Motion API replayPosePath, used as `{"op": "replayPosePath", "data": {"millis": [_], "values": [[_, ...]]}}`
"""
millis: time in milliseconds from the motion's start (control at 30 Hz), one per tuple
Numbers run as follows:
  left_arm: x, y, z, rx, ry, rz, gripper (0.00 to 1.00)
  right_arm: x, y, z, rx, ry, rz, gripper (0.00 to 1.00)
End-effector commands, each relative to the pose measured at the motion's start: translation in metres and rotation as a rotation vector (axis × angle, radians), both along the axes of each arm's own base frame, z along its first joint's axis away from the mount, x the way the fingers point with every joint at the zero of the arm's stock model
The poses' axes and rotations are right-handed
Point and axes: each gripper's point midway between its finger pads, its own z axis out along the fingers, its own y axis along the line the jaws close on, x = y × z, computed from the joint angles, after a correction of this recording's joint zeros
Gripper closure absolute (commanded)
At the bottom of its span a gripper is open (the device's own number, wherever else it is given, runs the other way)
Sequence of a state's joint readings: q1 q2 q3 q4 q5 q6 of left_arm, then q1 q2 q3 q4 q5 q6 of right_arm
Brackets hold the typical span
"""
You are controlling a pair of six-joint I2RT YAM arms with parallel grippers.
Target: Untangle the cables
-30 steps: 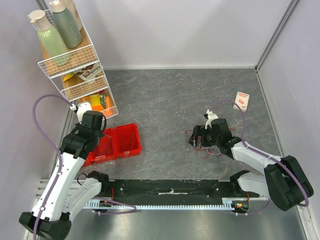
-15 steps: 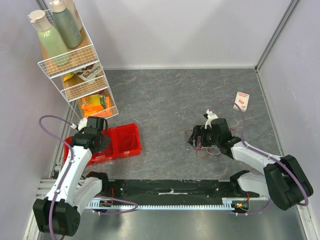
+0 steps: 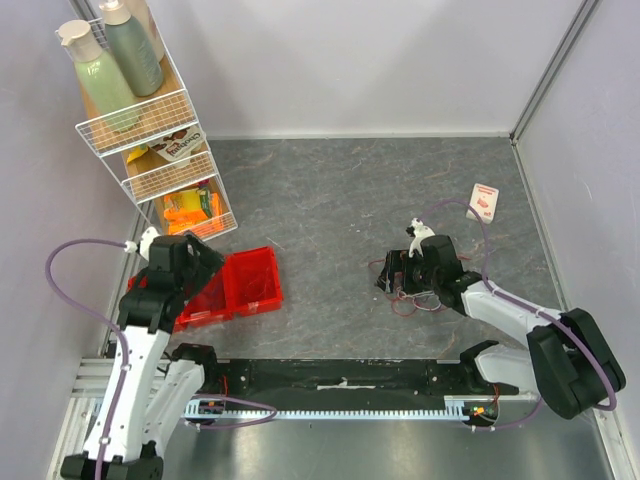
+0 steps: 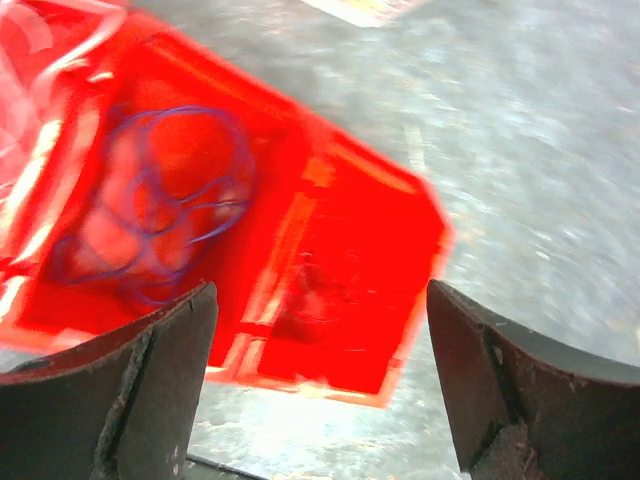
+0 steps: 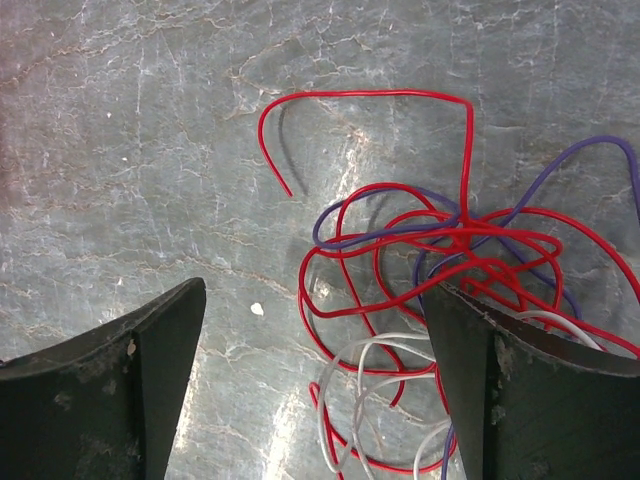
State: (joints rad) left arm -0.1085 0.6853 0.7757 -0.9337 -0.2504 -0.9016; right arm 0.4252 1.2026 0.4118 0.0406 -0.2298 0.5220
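Main tangle of cables (image 5: 450, 250) sits on the table (image 3: 330, 190), right of centre, directly under the right gripper (image 5: 315, 300). Red, purple and white strands, all looped through each other. 1 red tail (image 5: 263, 135) runs out free of the knot toward the gap between the fingers. Its fingers (image 5: 100, 400) stand wide apart, nothing between them, hovering just above the heap.

Left gripper (image 4: 320, 320) is over the red bin (image 4: 340, 260), jaws also spread wide and empty. A purple cable (image 4: 150, 200) lies coiled in 1 compartment of the bin, well apart from the rest. That view is blurred, can't tell more.

Handling, my read:
- Very thin, light and floppy, with no stiffness to push against.
- Insulation looks slick, so a strand will likely slip out unless pinched square across the pads.
- A hard pull will probably drag the whole clump or cinch the knot.
- Best hold: the free red tail or an outer loop at the knot's edge, not the dense middle.
- Draw slowly and lift clear before pulling sideways.
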Motion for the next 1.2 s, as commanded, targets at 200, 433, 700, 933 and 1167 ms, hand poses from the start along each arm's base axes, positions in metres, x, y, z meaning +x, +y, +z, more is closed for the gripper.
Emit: {"op": "replayPosePath", "data": {"millis": [200, 433, 700, 933, 1167], "values": [[0.037, -0.160, 0.116, -0.463, -0.545, -0.821, 0.17, 0.025, -0.019, 0.080, -0.002, -0.122, -0.163, 0.02], [0.009, -0.290, 0.119, -0.379, -0.429, -1.338, 0.18, 0.029, -0.125, 0.047, -0.244, 0.031, -0.594, 0.02], [0.016, -0.331, 0.066, -0.214, -0.190, -1.594, 0.18, 0.007, -0.040, 0.013, -0.013, 0.190, -0.120, 0.24], [0.024, -0.298, 0.039, -0.030, -0.178, -1.512, 0.18, -0.038, 0.074, 0.014, 0.047, 0.203, 0.190, 0.37], [0.032, -0.290, 0.044, 0.024, -0.239, -1.465, 0.36, -0.032, 0.092, 0.082, 0.132, -0.006, 0.243, 0.46]]}}
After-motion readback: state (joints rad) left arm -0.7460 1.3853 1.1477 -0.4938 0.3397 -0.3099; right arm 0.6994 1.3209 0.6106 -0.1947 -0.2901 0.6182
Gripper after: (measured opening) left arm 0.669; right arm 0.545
